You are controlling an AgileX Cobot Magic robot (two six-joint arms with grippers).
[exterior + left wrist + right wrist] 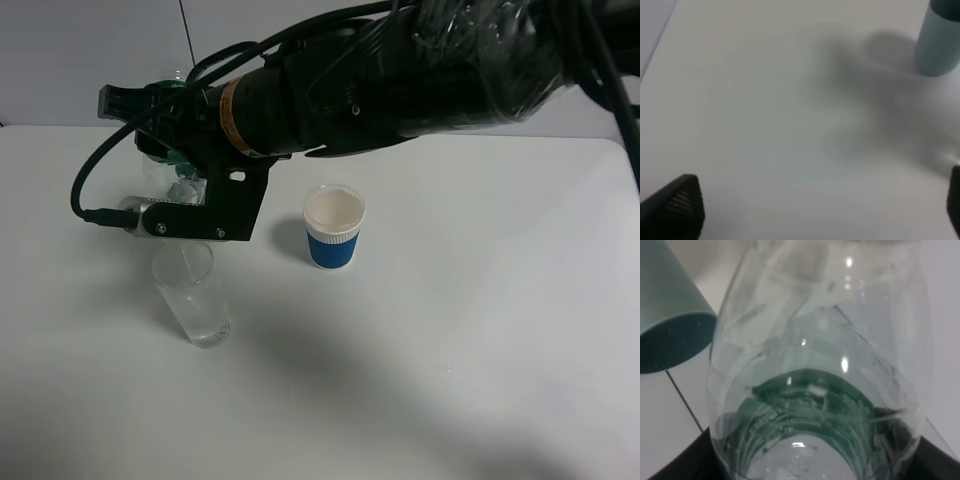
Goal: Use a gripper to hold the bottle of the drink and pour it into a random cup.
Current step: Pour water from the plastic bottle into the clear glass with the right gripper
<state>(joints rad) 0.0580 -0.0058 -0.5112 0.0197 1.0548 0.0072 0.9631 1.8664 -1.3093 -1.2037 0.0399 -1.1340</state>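
The right gripper (170,165) is clamped on the tipped bottle (815,390) above the glass (195,300) (paper cup (334,228) nearby). The left gripper (820,202) gapes, empty.

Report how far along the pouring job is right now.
Done: the right gripper is shut on the drink bottle and holds it off the table. In hand: the bottle is tipped with its neck over the clear glass tumbler; a thin streak seems to fall into it, but the liquid level cannot be read. Left: probably finishing the pour, then setting the bottle back upright.
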